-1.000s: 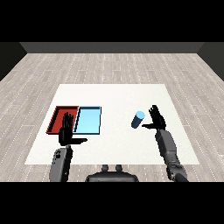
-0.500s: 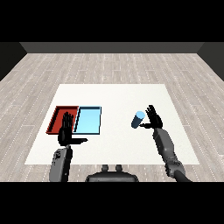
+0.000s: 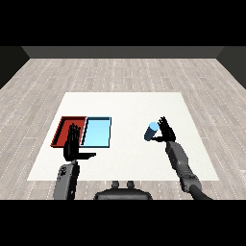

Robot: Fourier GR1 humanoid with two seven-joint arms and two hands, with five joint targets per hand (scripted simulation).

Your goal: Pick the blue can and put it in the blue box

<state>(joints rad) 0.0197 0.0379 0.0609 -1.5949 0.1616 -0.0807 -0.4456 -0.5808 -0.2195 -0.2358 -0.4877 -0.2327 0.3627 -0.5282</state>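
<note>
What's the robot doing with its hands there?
The robot's right hand is right beside the blue can, which stands upright on the white table. Its fingers are spread and not curled round the can, so nothing is picked up yet. The left hand is open too, hovering near the front of the red tray. The light blue tray, where the can should go, sits beside the red one.

A single head view looked down and forward across the white table (image 3: 125,103) from behind the forearms, set well back; floor lay beyond the fingers (image 3: 73,132), forearms nearer than them.
</note>
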